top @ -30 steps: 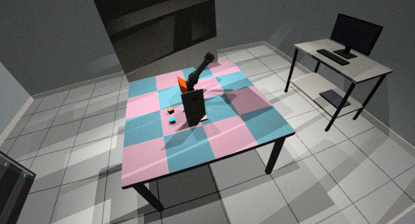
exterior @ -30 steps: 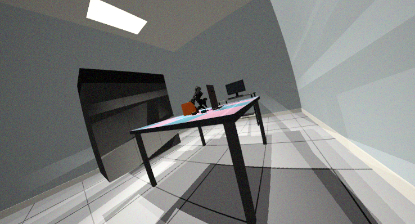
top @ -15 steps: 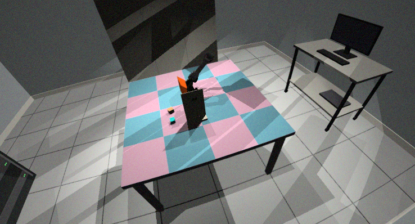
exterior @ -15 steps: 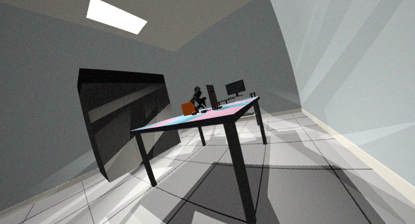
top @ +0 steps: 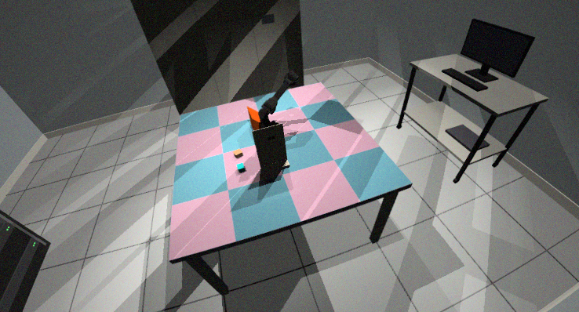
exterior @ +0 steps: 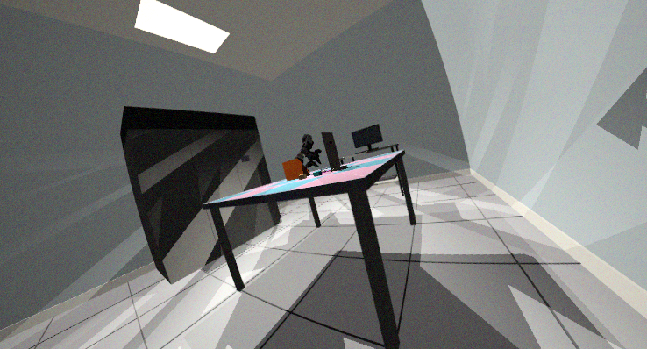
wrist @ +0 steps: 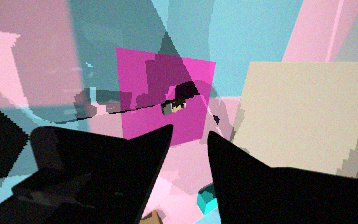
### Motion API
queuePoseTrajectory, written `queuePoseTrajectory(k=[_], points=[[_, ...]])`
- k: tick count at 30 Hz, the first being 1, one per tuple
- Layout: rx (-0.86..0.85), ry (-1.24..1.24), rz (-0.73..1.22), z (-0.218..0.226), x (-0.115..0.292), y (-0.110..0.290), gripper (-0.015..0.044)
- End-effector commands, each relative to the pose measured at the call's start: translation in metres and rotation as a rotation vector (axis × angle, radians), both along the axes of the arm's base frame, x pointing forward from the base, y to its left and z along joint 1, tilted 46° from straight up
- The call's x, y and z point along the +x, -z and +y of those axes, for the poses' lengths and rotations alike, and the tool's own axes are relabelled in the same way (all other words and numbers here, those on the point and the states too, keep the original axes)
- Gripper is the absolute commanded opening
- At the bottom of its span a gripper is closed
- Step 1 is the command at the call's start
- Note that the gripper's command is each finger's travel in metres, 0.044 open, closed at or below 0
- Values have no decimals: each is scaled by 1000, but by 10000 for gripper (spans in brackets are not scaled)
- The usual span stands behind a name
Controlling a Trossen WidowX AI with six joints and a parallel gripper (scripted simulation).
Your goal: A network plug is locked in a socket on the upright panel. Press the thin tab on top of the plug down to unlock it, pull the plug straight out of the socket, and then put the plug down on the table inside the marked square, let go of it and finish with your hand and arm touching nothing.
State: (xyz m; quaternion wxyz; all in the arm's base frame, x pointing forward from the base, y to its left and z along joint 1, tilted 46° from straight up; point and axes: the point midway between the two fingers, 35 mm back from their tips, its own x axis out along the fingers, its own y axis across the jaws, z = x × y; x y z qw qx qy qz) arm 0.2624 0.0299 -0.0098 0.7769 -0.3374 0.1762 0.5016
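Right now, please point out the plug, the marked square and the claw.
plug (wrist: 174, 106): wrist view, its pale body.
marked square (wrist: 139, 67): wrist view, its upper left part.
claw (wrist: 190, 134): wrist view, gap between fingertips.

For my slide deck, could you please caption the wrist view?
Open pincer above the magenta marked square, where the small plug lies released.

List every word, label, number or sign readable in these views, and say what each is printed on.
No readable text in any view.
Upright panel: small dark marks on its face, too blurred to read.
Monitor: screen dark, nothing shown.
Keyboard: keys too small to make out.
Cabinet at lower left: green indicator dots only, no lettering.
Magenta square, plug, orange block: unmarked.
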Motion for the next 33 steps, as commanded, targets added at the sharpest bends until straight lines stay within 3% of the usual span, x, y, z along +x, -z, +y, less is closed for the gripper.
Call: queuePoseTrajectory(k=[1,33], points=[[0,-3,-10,-4,3,-5,156],[-1,-3,-9,-32,7,-32,156]])
